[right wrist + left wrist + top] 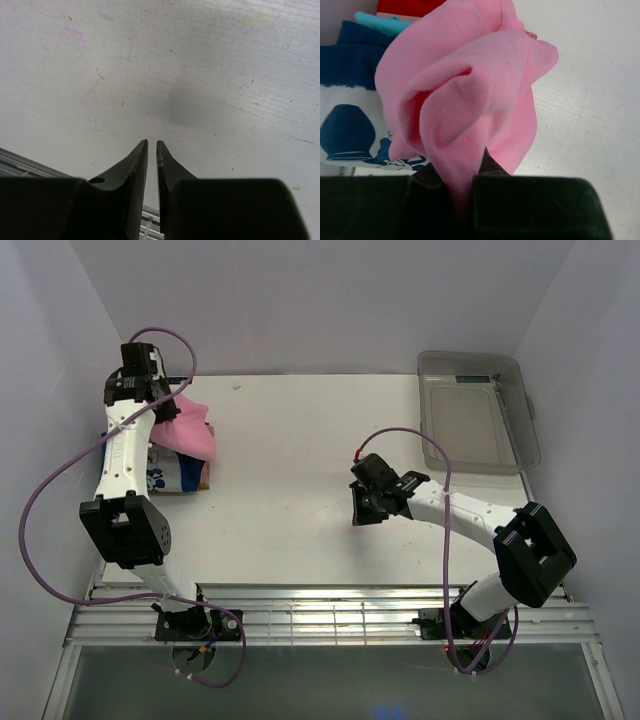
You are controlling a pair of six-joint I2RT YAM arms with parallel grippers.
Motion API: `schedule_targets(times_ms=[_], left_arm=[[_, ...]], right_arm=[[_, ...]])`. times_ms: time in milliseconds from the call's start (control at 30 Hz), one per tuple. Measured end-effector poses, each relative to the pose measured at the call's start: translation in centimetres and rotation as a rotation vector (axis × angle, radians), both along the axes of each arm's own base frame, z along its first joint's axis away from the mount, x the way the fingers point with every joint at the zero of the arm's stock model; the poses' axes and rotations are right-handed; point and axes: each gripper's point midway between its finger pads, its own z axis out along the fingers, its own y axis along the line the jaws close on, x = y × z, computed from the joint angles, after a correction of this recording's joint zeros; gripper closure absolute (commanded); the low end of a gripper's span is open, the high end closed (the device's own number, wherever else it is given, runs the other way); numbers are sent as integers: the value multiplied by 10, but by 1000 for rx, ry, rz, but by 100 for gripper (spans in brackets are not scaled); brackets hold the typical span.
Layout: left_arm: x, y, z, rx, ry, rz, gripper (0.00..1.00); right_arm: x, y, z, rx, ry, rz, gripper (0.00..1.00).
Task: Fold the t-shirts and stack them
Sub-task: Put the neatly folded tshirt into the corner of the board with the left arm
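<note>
My left gripper (166,412) hangs over the far left of the table, shut on a bunched plain pink t-shirt (195,430). The wrist view shows pink cloth (470,90) pinched between the jaws of the left gripper (461,164) and draping forward. Right beneath it lies a stack of folded t-shirts (178,475). The topmost is blue with a white cartoon print (350,125), with a teal edge (380,22) and a red edge (405,6) behind it. My right gripper (358,505) hovers low over the bare table middle, and in its wrist view the right gripper (152,143) is shut with nothing between its fingers.
A clear plastic bin (530,430) stands at the back right corner. The white table (290,460) ends in a metal rail along the near edge (330,615). White walls close in on both sides and behind.
</note>
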Motion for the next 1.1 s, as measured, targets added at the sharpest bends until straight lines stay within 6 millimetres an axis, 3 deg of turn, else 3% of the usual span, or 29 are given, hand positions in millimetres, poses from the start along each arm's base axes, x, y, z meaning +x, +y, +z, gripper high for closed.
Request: schedule_targets(times_ms=[100,367,500,633,767,833,867,900,933,967,1000,1100], left_arm=[[2,23,5,-18,-22,48,100],[9,45,13,-49,-81,88,100],[4,67,-4,-61,-64,145,100],[-15,99,-30,-62,-6,255,100],[-30,135,-38,-63,5,375,99],[-36,149,-42,-61,14,427,80],[-37,155,-45,-61,23,451,54],[-37,161,-48,-59,32,466,39],[-36,164,-51,-64,35,482,31],[-34,166,-54,-70,39,489,11],[-34,166,-58,-80,45,494,2],[-32,161,-64,-114,49,504,2]], right_arm=[[-5,-4,-2,-5,10,-5,82],[-8,-6,2,5,19,-24,82],[-9,-7,1,3,26,-30,82],[-12,-10,0,-11,42,-38,82],[-15,-13,-1,-22,52,-48,82],[-16,-15,0,-25,52,-52,82],[-15,-16,1,-26,49,-54,82],[-16,-16,2,-25,47,-56,82],[-16,-17,3,-27,46,-58,82],[-16,-18,3,-29,46,-61,82],[-17,-19,4,-31,46,-62,82],[-17,-20,5,-33,44,-68,82]])
